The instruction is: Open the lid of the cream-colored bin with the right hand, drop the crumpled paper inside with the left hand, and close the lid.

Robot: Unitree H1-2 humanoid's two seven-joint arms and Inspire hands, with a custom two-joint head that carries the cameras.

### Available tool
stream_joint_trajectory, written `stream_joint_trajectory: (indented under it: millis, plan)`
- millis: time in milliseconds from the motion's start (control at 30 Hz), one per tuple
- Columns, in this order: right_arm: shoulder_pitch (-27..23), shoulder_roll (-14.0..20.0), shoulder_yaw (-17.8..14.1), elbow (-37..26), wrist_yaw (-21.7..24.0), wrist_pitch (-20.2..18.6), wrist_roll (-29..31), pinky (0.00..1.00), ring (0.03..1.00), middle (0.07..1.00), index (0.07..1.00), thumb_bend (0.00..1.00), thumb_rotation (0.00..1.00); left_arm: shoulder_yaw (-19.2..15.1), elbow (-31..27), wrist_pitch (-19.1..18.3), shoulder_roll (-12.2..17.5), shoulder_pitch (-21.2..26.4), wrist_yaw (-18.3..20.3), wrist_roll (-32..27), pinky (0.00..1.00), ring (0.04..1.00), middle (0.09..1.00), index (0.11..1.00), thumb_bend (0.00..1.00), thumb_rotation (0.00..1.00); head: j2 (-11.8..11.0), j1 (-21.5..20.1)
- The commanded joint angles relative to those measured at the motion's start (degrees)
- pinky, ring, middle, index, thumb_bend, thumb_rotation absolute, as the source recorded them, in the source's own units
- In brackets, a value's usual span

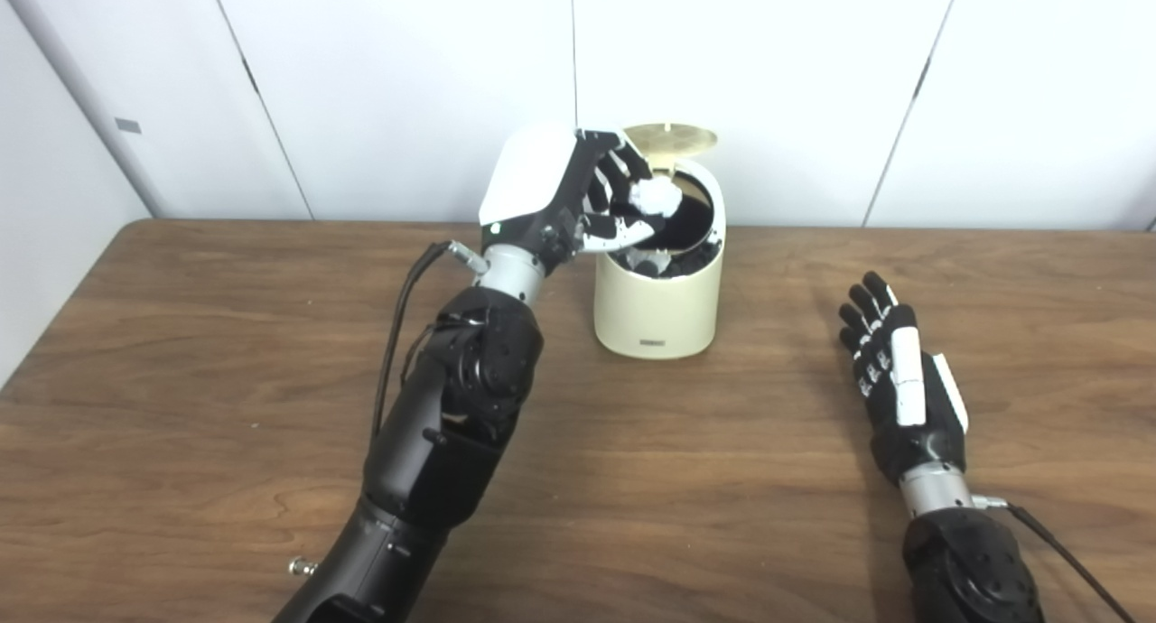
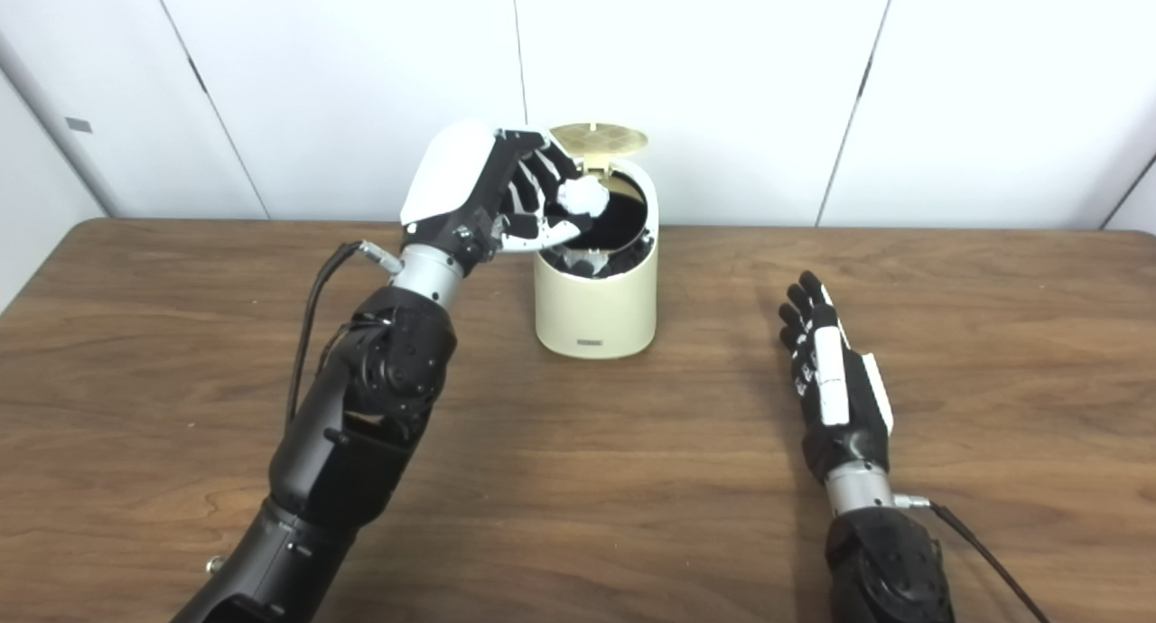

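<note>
The cream-colored bin (image 1: 659, 311) stands at the back middle of the table, its gold lid (image 1: 670, 138) tipped up and open. My left hand (image 1: 578, 194) is raised over the bin's left rim with its fingers curled around the white crumpled paper (image 1: 655, 197), held above the dark opening. No other paper shows inside the bin. My right hand (image 1: 890, 370) rests on the table to the right of the bin, fingers straight and apart, holding nothing. The right eye view shows the paper (image 2: 581, 196) and the right hand (image 2: 831, 379) the same way.
The brown wooden table (image 1: 181, 352) runs to a white panelled wall (image 1: 406, 81) right behind the bin. A black cable hangs from my left wrist (image 1: 402, 307), and another runs from my right wrist (image 1: 1066, 551).
</note>
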State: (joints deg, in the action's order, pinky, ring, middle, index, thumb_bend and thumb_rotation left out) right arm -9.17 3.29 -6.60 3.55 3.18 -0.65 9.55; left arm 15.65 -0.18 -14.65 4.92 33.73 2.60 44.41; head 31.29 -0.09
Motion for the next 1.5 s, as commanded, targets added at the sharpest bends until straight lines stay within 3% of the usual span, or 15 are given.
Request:
stream_joint_trajectory:
  millis: [0, 467, 700, 867, 933, 1067, 1133, 1200, 1467]
  plan:
    - [0.1, -0.1, 0.0, -0.2, 0.1, 1.0, 0.3, 0.99, 0.961, 0.961, 0.96, 0.56, 0.94, 0.0, -0.3, 0.7, -0.4, 4.3, -2.0, 1.1, 0.27, 0.389, 0.493, 0.535, 0.47, 0.0, 0.0, 0.0]
    - [0.3, 0.1, 0.0, -0.4, 0.3, 0.8, 0.5, 0.98, 0.958, 0.956, 0.957, 0.57, 0.95, 1.9, 4.2, 1.4, 0.0, 5.9, -3.8, 2.2, 0.31, 0.388, 0.468, 0.535, 0.47, 0.0, 0.1, 0.0]
    - [0.6, 0.8, -0.2, -0.8, 0.9, 0.1, 1.3, 0.99, 0.961, 0.954, 0.962, 0.57, 0.94, 2.8, 5.9, 0.5, 0.0, 6.5, -4.1, 3.6, 0.29, 0.415, 0.526, 0.505, 0.47, 0.0, 0.5, 0.6]
    - [0.6, 0.9, -0.3, -0.7, 1.1, 0.1, 1.9, 1.0, 0.963, 0.953, 0.965, 0.57, 0.93, 4.2, 5.4, -1.8, 0.8, 6.8, -2.7, 7.5, 0.33, 0.452, 0.553, 0.483, 0.47, 0.0, 0.5, 0.9]
    - [0.7, 0.9, -0.4, -0.7, 0.9, 0.1, 1.8, 0.99, 0.955, 0.944, 0.955, 0.58, 0.93, 4.8, 4.7, -3.0, 1.1, 6.9, -1.7, 9.2, 0.44, 0.457, 0.557, 0.473, 0.49, 0.0, 0.5, 0.9]
    - [0.9, 1.1, -0.4, -0.9, 1.1, 0.0, 1.8, 0.97, 0.947, 0.939, 0.954, 0.58, 0.93, 5.6, 4.1, -3.9, 1.3, 7.0, -1.7, 11.4, 0.47, 0.467, 0.552, 0.467, 0.5, 0.0, 0.6, 1.1]
    - [0.9, 1.2, -0.5, -0.8, 1.1, -0.1, 2.0, 0.97, 0.946, 0.938, 0.955, 0.58, 0.92, 5.7, 4.1, -4.2, 1.2, 7.1, -1.6, 12.1, 0.5, 0.585, 0.555, 0.469, 0.51, 0.0, 0.7, 1.2]
    - [0.8, 1.2, -0.6, -0.8, 1.1, -0.3, 2.2, 0.97, 0.942, 0.933, 0.952, 0.58, 0.92, 5.6, 4.1, -4.6, 1.0, 7.2, -1.4, 12.4, 0.53, 0.629, 0.629, 0.486, 0.52, 0.04, 0.7, 1.3]
    - [0.9, 1.5, -0.6, -0.7, 1.3, -0.1, 2.5, 0.96, 0.945, 0.931, 0.95, 0.56, 0.92, 6.0, 4.4, -4.7, 1.1, 7.2, -1.8, 13.5, 0.55, 0.652, 0.676, 0.494, 0.52, 0.05, 0.7, 1.6]
